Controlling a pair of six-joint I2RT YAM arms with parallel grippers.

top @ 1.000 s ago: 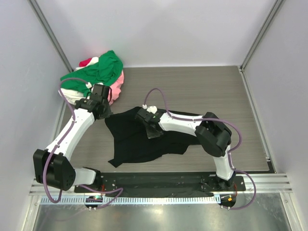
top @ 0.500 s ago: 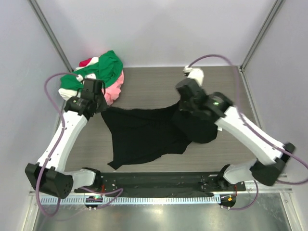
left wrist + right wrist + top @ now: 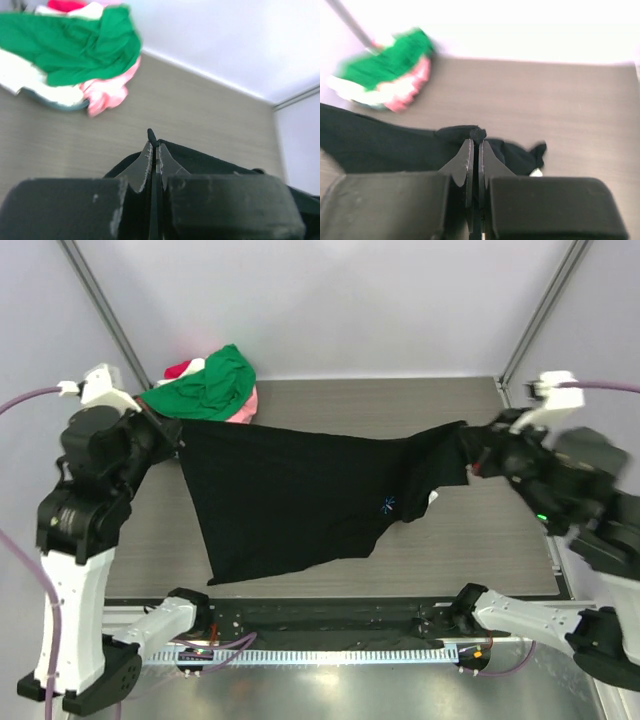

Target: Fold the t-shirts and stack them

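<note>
Five t-shirts — black one (image 3: 290, 490), green one (image 3: 205, 388), pink one (image 3: 107, 92), white one (image 3: 20, 75), red one (image 3: 180, 368) — two arms (image 3: 80, 540)

You've got no words or numbers to read anywhere right now. The only sign is a small blue starburst logo (image 3: 388, 505) on the black t-shirt (image 3: 290, 500), and there's no lettering you can make out with it. Just to its right a white tag (image 3: 432, 498) peeks out of the cloth, too small to read. Both wrist views are blurred, with nothing legible.
</note>
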